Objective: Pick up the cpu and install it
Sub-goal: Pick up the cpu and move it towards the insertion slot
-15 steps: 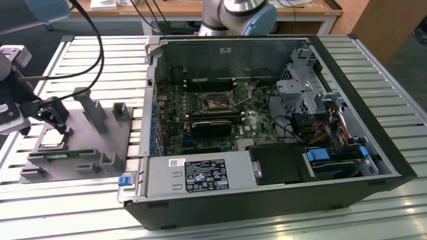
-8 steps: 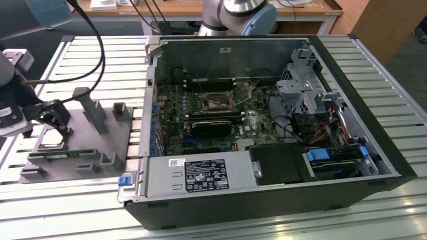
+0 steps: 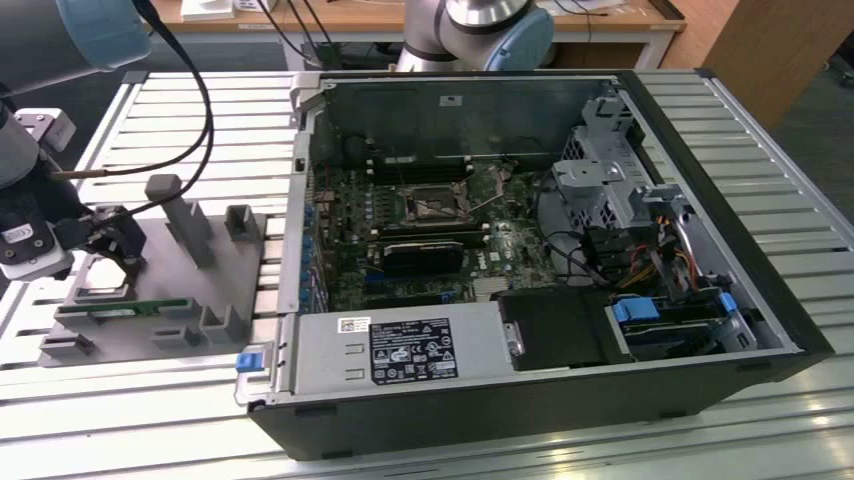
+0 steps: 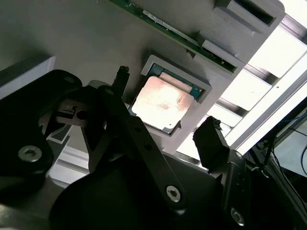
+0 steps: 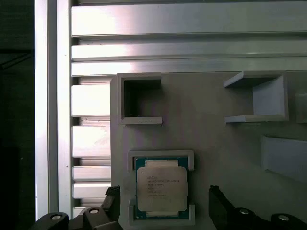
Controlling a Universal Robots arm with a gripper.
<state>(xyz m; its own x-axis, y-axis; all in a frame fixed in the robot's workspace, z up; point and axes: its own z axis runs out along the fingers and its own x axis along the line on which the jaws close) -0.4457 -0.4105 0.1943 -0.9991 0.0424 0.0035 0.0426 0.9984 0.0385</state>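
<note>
On the grey tray (image 5: 201, 120), one cpu (image 5: 160, 188) lies between the spread gripper (image 5: 163, 194)'s two fingers (image 5: 218, 206).

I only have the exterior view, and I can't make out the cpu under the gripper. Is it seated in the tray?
Observer: Yes. In both wrist views the cpu lies flat in a raised frame on the tray, metal top up.
Operator: Is the gripper touching it?
Observer: No. In the first wrist view the gripper is open, and its fingers stand outside the frame on opposite sides, apart from the cpu.
Operator: Is it centred?
Observer: Roughly. In that view the cpu sits about midway between the two fingertips.
</note>
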